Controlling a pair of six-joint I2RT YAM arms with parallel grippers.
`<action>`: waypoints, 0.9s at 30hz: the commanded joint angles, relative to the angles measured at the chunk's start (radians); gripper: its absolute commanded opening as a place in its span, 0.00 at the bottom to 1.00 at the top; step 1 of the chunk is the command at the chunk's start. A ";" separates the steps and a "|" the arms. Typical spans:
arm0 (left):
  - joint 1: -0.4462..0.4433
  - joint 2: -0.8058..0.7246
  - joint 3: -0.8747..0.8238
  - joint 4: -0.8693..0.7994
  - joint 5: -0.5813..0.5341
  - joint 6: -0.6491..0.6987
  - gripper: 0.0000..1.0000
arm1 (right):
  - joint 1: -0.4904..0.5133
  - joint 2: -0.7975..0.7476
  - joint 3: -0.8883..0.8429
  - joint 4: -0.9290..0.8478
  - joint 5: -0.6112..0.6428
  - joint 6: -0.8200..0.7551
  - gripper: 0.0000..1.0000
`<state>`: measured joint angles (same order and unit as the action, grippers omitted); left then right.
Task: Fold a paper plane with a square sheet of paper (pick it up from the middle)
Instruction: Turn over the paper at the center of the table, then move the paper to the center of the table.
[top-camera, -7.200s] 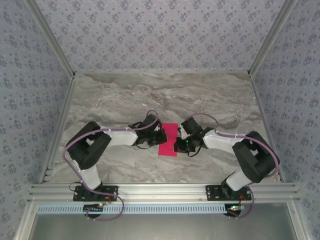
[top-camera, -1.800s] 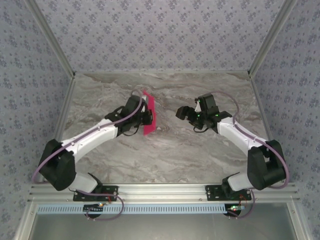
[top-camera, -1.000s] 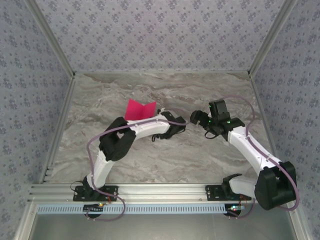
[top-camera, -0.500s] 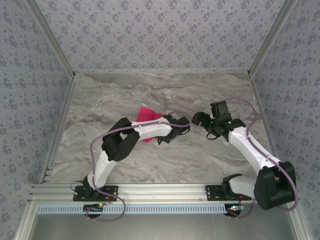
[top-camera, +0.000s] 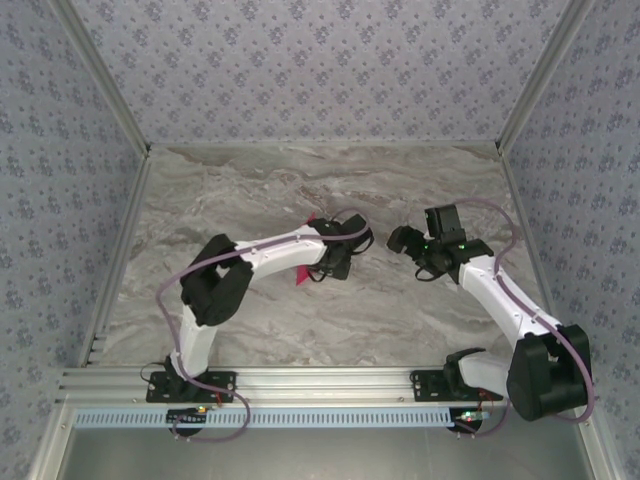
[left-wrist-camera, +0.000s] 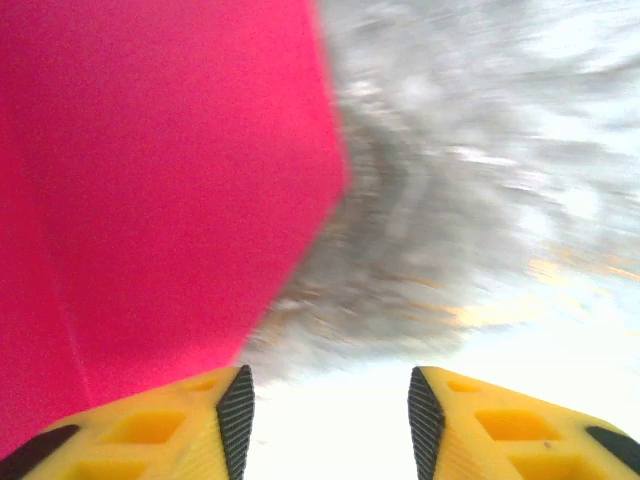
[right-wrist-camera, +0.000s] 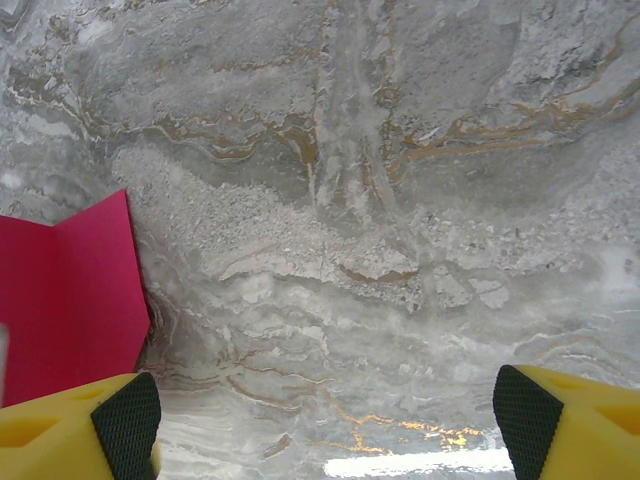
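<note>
The square sheet of paper is lying on the bench a bit left of centre. From above it's mostly hiding under the left arm, with just pink slivers poking out either side. In the left wrist view the sheet is showing a crease, though that view is pretty blurry. The left jaws are standing apart with only bare bench between them, gripping nothing, and one yellow finger is sitting just beside the paper. The right jaws are hanging wide open and empty too, off to the side, with a pink corner peeking into that wrist view.

Looks like this is the bit between folds, so pressing or re-gripping is probably coming up. I'd say the left arm is needing to go slow here. Thin paper is likely sliding easily on polished marble, so coming down on the crease itself rather than nudging an edge sideways is looking like the safer bet. Getting the right arm pinning the other half first would probably be helping keep the edges lined up.
</note>
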<state>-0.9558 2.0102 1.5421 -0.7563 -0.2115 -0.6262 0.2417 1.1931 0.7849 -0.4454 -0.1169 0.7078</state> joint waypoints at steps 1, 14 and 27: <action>0.009 -0.159 -0.020 0.072 0.163 -0.014 0.57 | -0.012 -0.021 -0.008 -0.007 0.000 0.014 0.91; 0.306 -0.577 -0.403 0.236 0.203 -0.127 0.96 | 0.198 0.104 0.142 0.072 -0.079 -0.070 0.76; 0.629 -0.839 -0.771 0.230 0.222 -0.265 0.99 | 0.545 0.637 0.624 -0.043 0.017 -0.101 0.27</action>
<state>-0.3569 1.2152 0.8089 -0.5259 -0.0174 -0.8467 0.7738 1.7409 1.3537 -0.3969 -0.1387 0.6071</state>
